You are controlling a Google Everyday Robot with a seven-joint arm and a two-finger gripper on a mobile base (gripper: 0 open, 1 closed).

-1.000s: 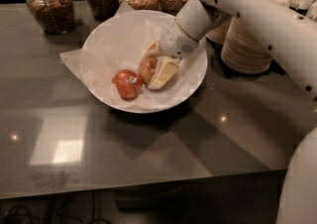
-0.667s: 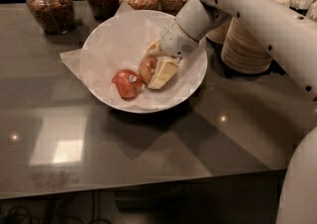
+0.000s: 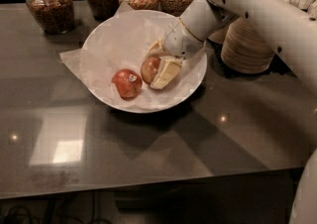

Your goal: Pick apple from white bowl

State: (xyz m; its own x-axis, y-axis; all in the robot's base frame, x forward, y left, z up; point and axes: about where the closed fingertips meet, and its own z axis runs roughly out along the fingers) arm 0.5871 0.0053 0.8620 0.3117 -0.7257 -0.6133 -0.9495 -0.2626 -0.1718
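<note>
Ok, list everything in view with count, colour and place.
apple: one, yellowish-orange, in the white bowl
red apple: one, white sticker, in the white bowl, left of the other
white bowl: one, paper-lined, table centre
jars: four, glass, brown contents, table's far edge
stacked paper bowls: at least two stacks, beige, right of the white bowl
table: one, dark grey
arm: one, white, from the right
hand: one, cream, inside the white bowl beside the apple

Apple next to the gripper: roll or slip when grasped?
Probably rolls: the apple is round and lies on crumpled paper in the white bowl. Smooth skin, possibly slippery. The gripper is in the bowl beside it.
</note>
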